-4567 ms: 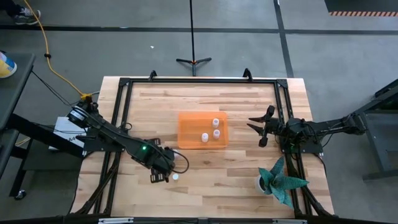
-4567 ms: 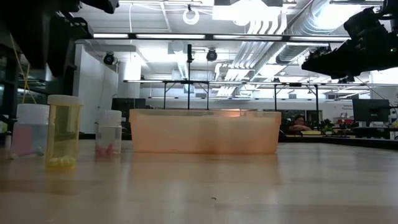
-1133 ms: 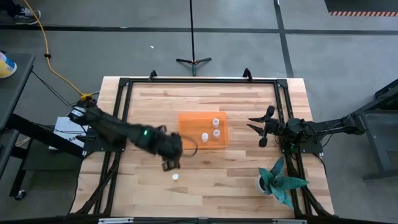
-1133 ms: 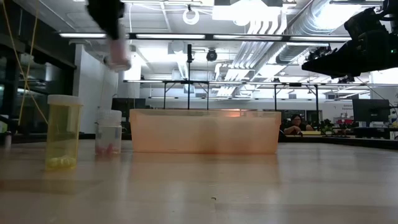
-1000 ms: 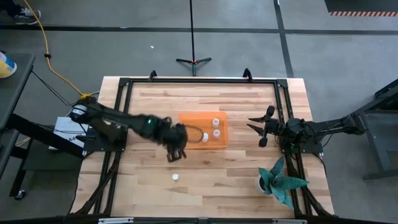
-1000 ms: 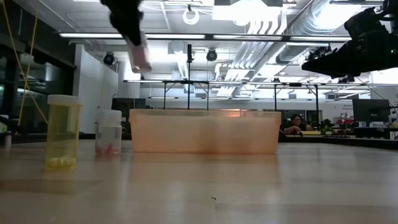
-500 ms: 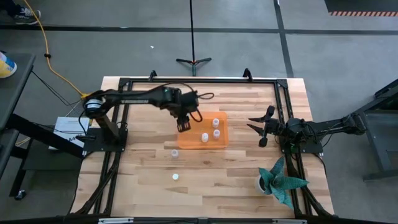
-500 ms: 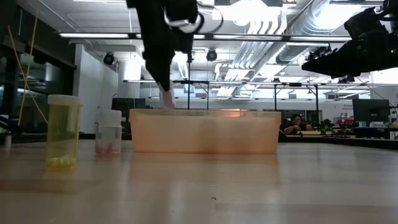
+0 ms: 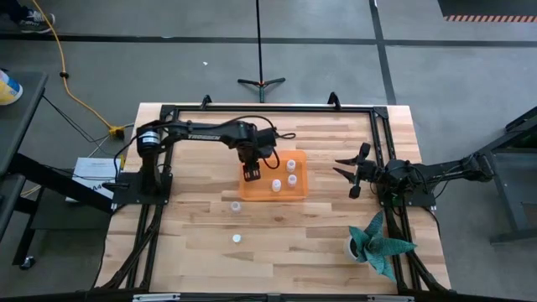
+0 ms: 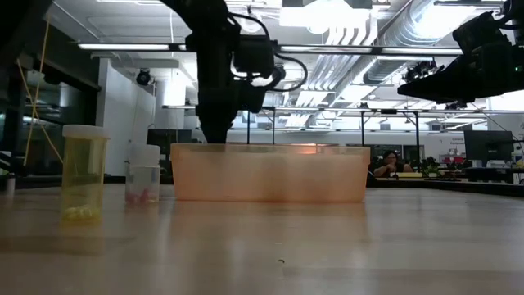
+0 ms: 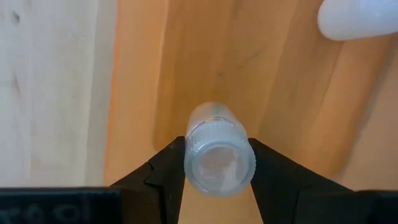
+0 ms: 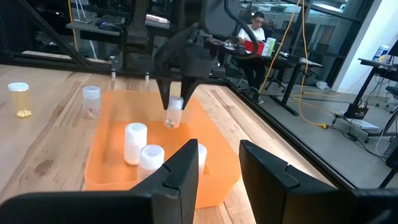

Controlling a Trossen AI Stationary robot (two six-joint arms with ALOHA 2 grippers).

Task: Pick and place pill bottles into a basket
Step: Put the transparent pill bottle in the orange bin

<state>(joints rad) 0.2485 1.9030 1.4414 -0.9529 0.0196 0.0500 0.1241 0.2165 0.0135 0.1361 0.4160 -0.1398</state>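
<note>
The orange basket (image 9: 300, 193) sits mid-table and holds three white-capped pill bottles (image 9: 291, 165), (image 9: 292, 179), (image 9: 275, 185). My left gripper (image 9: 250, 173) reaches down into the basket's left part, shut on a clear pill bottle (image 11: 219, 158), which also shows in the right wrist view (image 12: 173, 112). Two more bottles stand on the table near the basket, one (image 9: 236, 204) close by and one (image 9: 237, 238) nearer the front. In the low view they are a yellow bottle (image 10: 83, 174) and a clear one (image 10: 144, 174). My right gripper (image 9: 352, 172) hangs open and empty right of the basket. My left gripper pinches the clear bottle at its capped upper end (image 11: 217, 144) between its two fingers, one on either side. The fingers (image 12: 166, 94) point down from above. The bottle hangs upright below them, inside the basket walls. Whether its bottom touches the basket floor, I cannot tell.
A teal leafy plant (image 9: 379, 243) in a white pot stands at the table's near right corner. Black frame rails (image 9: 164, 168) run along the table's left, right and far sides. Bare wood lies near the front edge (image 9: 285, 260).
My left gripper has carried the clear bottle from near the basket's near left corner toward the far edge and over the basket's left part. It has then come down until the bottle is below the basket's rim. It was open above the bottle at first, and closed on it before carrying it.
</note>
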